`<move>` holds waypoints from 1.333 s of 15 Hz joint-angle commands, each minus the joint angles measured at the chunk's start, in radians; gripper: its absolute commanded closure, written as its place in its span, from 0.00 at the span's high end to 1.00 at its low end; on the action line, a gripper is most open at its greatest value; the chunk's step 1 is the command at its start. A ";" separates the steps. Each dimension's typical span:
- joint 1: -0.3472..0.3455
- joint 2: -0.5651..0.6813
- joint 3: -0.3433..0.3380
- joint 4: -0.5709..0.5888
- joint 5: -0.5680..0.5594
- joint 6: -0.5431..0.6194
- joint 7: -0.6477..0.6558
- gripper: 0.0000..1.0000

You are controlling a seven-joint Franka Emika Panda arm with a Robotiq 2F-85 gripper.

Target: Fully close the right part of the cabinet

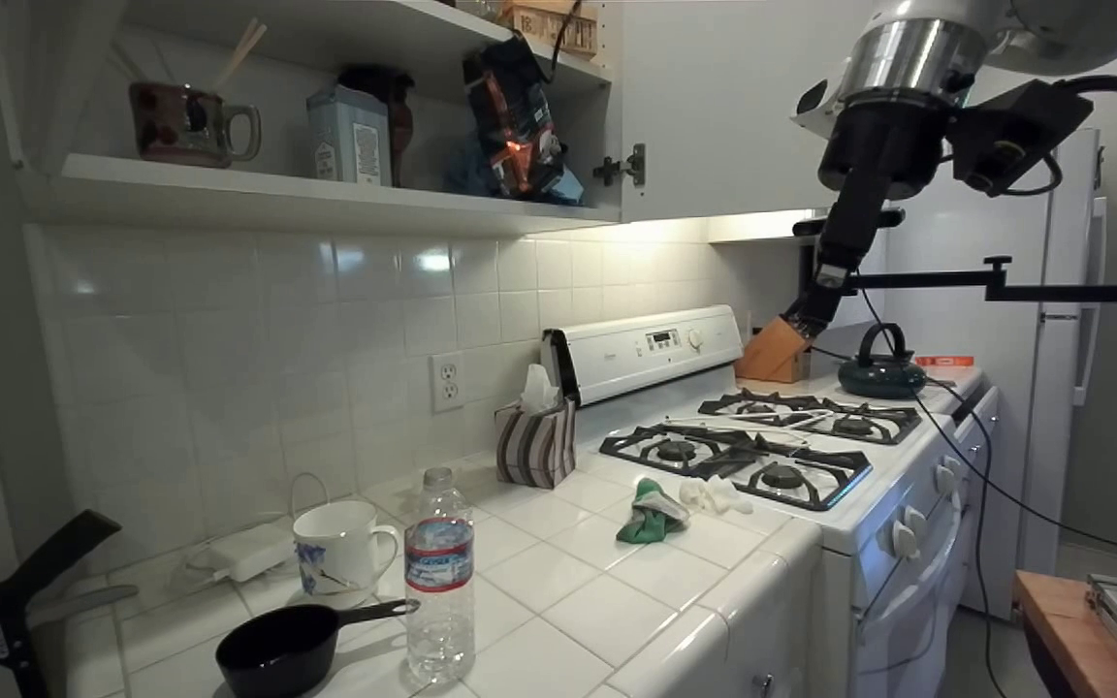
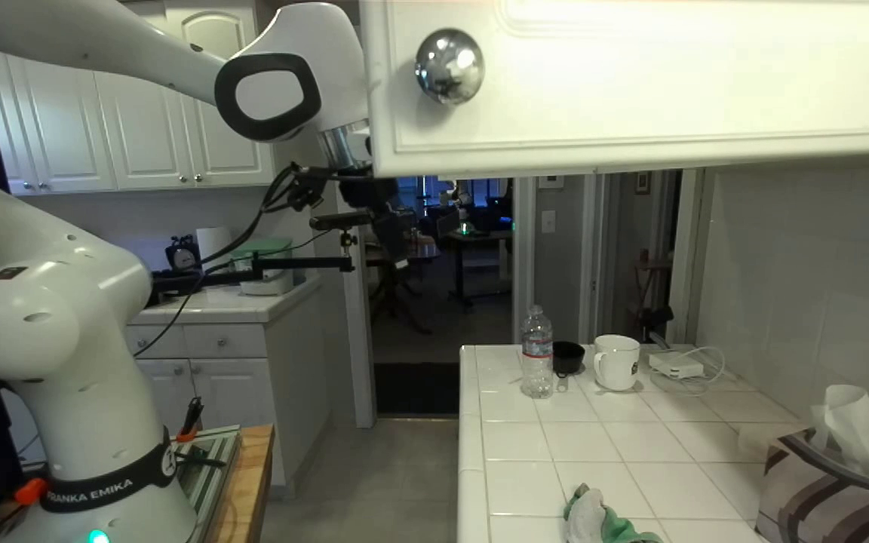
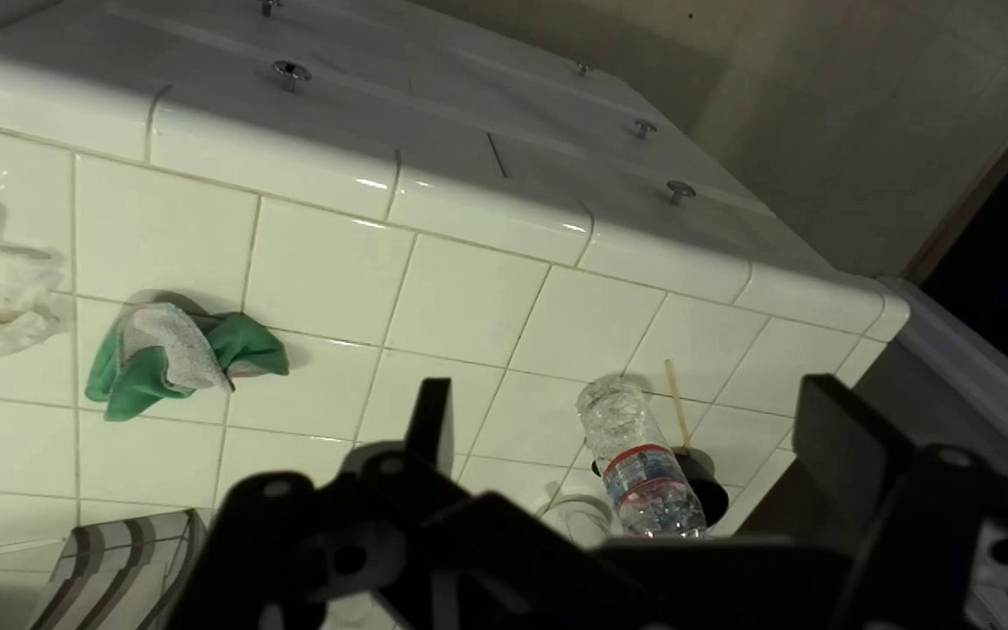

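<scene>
Exterior view, one open right cabinet door point(image 1: 728, 111), one bottle point(image 1: 440, 591), four burners point(image 1: 677, 451)

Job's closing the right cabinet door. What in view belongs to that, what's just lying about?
Belongs to the job:
right cabinet door, standing open
its round metal knob
cabinet
gripper, open, holding nothing

Just lying about:
water bottle
white mug
black cup with handle
tissue box
green cloth
kettle
</scene>
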 commanded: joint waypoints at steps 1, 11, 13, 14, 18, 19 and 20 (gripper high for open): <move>-0.002 0.028 0.019 0.014 0.000 0.055 0.009 1.00; -0.198 0.048 -0.003 0.113 -0.324 0.186 -0.096 1.00; -0.250 0.051 0.042 0.107 -0.426 0.212 -0.070 1.00; -0.273 0.053 0.072 0.100 -0.476 0.221 -0.050 1.00; -0.369 0.074 0.196 0.094 -0.695 0.220 0.050 1.00; -0.392 0.080 0.224 0.094 -0.755 0.214 0.079 1.00; -0.418 0.094 0.252 0.096 -0.819 0.211 0.112 1.00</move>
